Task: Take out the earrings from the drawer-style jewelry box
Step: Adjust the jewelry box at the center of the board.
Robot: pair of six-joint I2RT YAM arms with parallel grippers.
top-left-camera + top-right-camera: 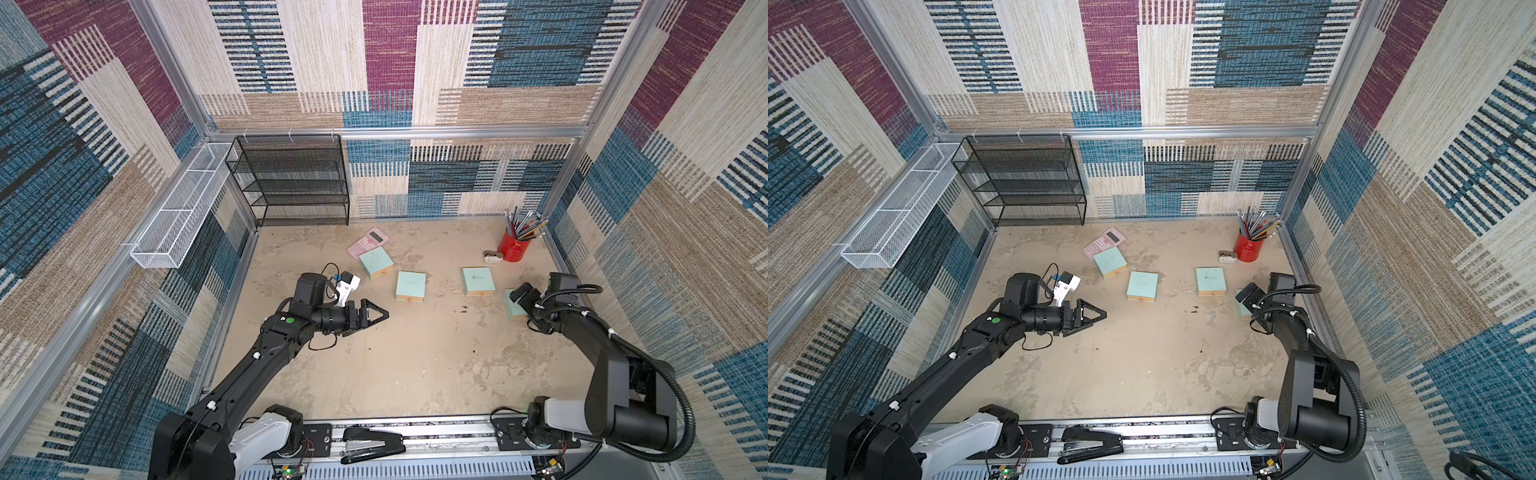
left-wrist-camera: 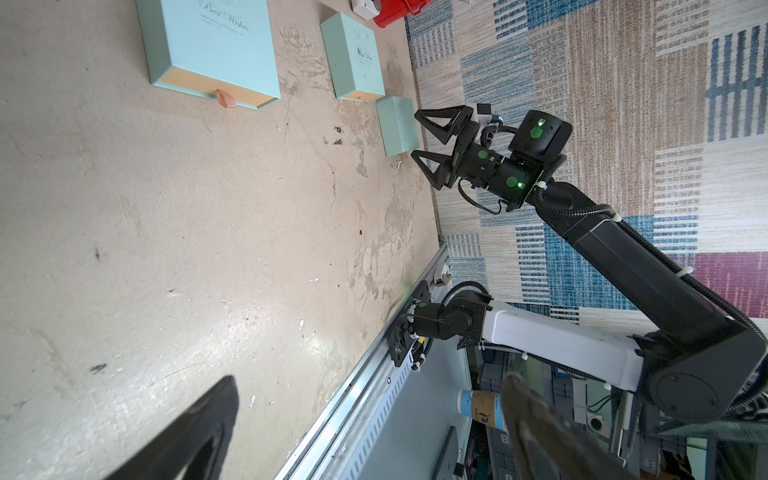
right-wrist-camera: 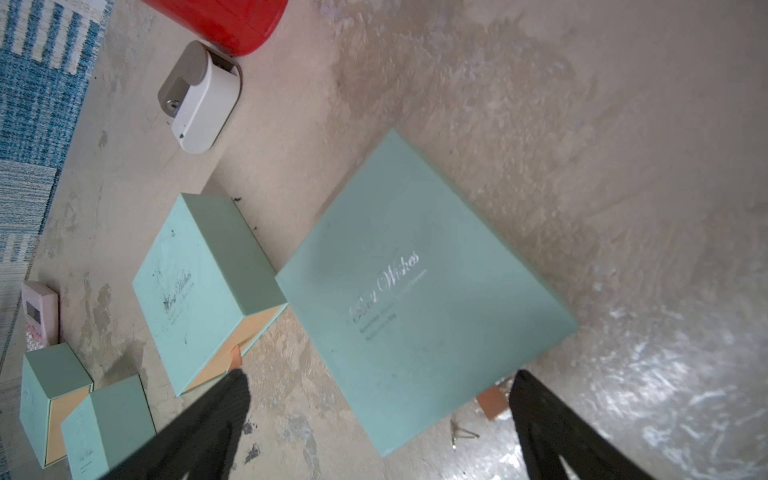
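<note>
Several mint-green drawer-style jewelry boxes lie on the beige floor; in both top views the rightmost box (image 1: pixel 512 309) (image 1: pixel 1241 309) is half hidden under my right arm. My right gripper (image 3: pixel 380 374) hangs open over that box (image 3: pixel 415 291), its fingers either side of the near corner and touching nothing. The box's brown pull tab (image 3: pixel 492 401) sticks out at the floor. A tiny glinting earring (image 3: pixel 461 432) lies on the floor beside the tab; the left wrist view shows the earring (image 2: pixel 398 163) as a pale speck. My left gripper (image 1: pixel 380 318) (image 2: pixel 370 380) hovers open and empty, left of the middle.
Three more mint boxes (image 1: pixel 376 264) (image 1: pixel 410 284) (image 1: pixel 478 279) sit in a row. Behind them are a pink calculator (image 1: pixel 368 243), a red pencil cup (image 1: pixel 514 249) and a small white device (image 1: pixel 493 257). A black mesh shelf (image 1: pixel 291 178) stands at the back, a stapler (image 1: pixel 372 446) on the front rail.
</note>
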